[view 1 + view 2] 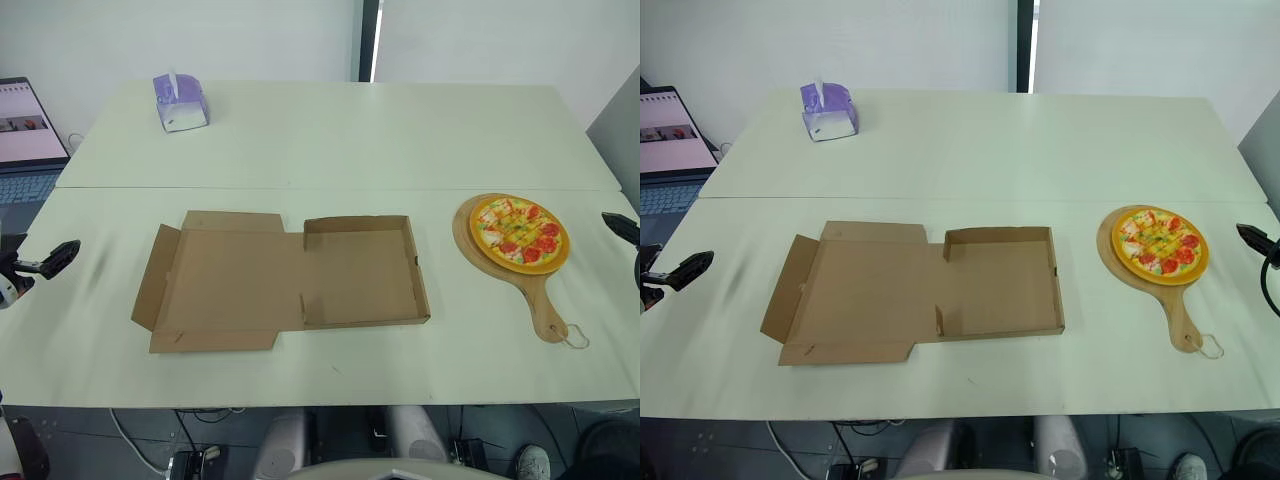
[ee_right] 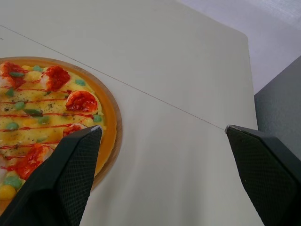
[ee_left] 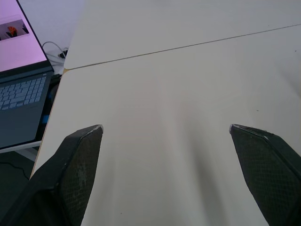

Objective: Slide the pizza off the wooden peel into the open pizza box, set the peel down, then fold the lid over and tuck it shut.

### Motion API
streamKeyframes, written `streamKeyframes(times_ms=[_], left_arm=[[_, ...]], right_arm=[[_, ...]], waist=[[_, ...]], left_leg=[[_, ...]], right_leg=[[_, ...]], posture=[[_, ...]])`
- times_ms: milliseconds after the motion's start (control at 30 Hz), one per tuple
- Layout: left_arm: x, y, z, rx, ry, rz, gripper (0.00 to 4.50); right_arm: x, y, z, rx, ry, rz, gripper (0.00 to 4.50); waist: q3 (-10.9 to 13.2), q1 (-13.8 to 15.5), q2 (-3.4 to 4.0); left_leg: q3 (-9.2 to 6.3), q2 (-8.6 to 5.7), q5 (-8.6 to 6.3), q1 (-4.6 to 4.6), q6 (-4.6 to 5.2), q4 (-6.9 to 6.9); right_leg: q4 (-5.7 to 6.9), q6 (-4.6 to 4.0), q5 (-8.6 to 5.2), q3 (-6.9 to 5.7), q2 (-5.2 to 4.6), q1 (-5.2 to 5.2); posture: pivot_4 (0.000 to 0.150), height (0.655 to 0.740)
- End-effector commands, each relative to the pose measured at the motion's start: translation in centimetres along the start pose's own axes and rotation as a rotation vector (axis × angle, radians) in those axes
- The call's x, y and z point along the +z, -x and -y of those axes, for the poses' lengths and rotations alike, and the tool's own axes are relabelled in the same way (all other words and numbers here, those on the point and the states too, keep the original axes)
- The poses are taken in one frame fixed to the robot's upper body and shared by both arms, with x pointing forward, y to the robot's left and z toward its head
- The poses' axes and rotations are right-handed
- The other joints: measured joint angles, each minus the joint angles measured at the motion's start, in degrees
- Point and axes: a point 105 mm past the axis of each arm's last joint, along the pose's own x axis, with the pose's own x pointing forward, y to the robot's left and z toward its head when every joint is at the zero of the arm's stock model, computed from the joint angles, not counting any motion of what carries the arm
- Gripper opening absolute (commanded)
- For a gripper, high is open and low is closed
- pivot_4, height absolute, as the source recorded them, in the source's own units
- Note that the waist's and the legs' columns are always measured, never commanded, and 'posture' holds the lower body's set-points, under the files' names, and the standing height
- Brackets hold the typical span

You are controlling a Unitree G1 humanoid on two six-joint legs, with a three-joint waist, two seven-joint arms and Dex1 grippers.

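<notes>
- From the head camera, we are looking at a flat brown cardboard pizza box (image 1: pixel 300 278) lying open near the middle of the pale cream table (image 1: pixel 350 140). Its walled tray (image 1: pixel 360 270) is on the right and its unfolded lid (image 1: pixel 225 285) is on the left.
- Right of the box and apart from it, the round yellow pizza with red and green toppings (image 1: pixel 519 233) is sitting on the round-headed wooden peel (image 1: pixel 545 305), whose handle is pointing toward the table's near edge.
- The left gripper (image 1: pixel 55 258) is hovering at the table's left edge, well apart from the box. The right gripper (image 1: pixel 620 226) is hovering near the peel's right side.
- At the far left, a purple tissue box (image 1: pixel 181 102) is standing on the table, and an open laptop with a pink screen (image 1: pixel 25 140) is sitting beyond the left edge.
- In the left wrist view, we are seeing the left gripper's two black fingers (image 3: pixel 80 165) spread wide with nothing between them, above bare tabletop.
- In the right wrist view, we are seeing the right gripper's fingers (image 2: pixel 70 174) likewise spread wide and holding nothing, with the pizza on the peel lying partly behind one of them.
</notes>
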Motion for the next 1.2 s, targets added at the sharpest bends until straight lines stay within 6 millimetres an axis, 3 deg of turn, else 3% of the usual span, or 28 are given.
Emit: streamKeyframes(times_ms=[33, 400, 733, 900, 1033, 1133, 1200], left_arm=[[1.4, 0.1, -0.5, 0.024, -0.062, 0.021, 4.48], [1.5, -0.5, 0.0, 0.083, -0.089, 0.052, 4.48], [2.0, -0.6, 1.0, -0.017, -0.001, 0.069, 4.48], [4.7, -0.9, 1.3, -0.062, 0.052, 0.163, 4.48], [8.0, -1.9, 3.1, -0.158, 0.041, 0.247, 4.48], [10.7, -2.8, 5.3, -0.239, 0.034, 0.314, 4.48], [13.0, -3.6, 8.5, -0.366, 0.001, 0.366, 4.48]], right_arm=[[1.6, 0.9, 1.0, -0.038, 0.033, 0.042, 4.50], [1.3, 0.6, 0.3, -0.029, 0.035, 0.034, 4.50], [0.8, 1.4, 0.6, -0.039, 0.029, 0.016, 4.50], [0.1, 2.2, 0.9, -0.059, 0.018, 0.001, 4.50], [0.4, 3.0, 1.5, -0.089, -0.020, 0.019, 4.50], [0.4, 3.5, 1.5, -0.095, -0.028, 0.000, 4.50], [0.4, 4.2, 0.7, -0.066, -0.054, -0.013, 4.50]], waist=[[0.00, 0.00, 0.00], [-0.01, 0.07, 0.00], [-0.01, 0.05, 0.01], [-0.01, 0.19, 0.00], [-0.01, 0.38, 0.00], [-0.01, 0.58, 0.01], [-0.02, 0.98, 0.01]], left_leg=[[0.00, 0.00, 0.00, 0.00, 0.00, 0.00], [0.00, -0.01, 0.00, -0.01, 0.00, 0.00], [0.00, -0.02, 0.00, -0.01, 0.00, 0.00], [-0.01, -0.02, 0.00, -0.01, -0.01, 0.03], [-0.02, -0.05, 0.01, -0.02, -0.02, 0.05], [-0.01, -0.06, 0.02, -0.02, -0.03, 0.05], [-0.02, -0.07, 0.02, -0.02, -0.03, 0.06]], right_leg=[[0.00, 0.00, 0.00, 0.00, 0.00, 0.00], [0.00, 0.00, 0.00, 0.00, -0.01, 0.00], [0.01, 0.00, 0.00, -0.01, -0.02, 0.00], [0.02, 0.00, 0.00, -0.03, -0.02, 0.02], [0.02, 0.01, 0.01, -0.03, -0.02, 0.02], [0.03, 0.02, 0.01, -0.03, -0.02, 0.03], [0.03, 0.02, 0.01, -0.03, -0.02, 0.04]], posture=[[0.150, 0.7400], [0.150, 0.7400], [0.150, 0.7400], [0.150, 0.7400], [0.150, 0.7400], [0.150, 0.7400], [0.150, 0.7400]])
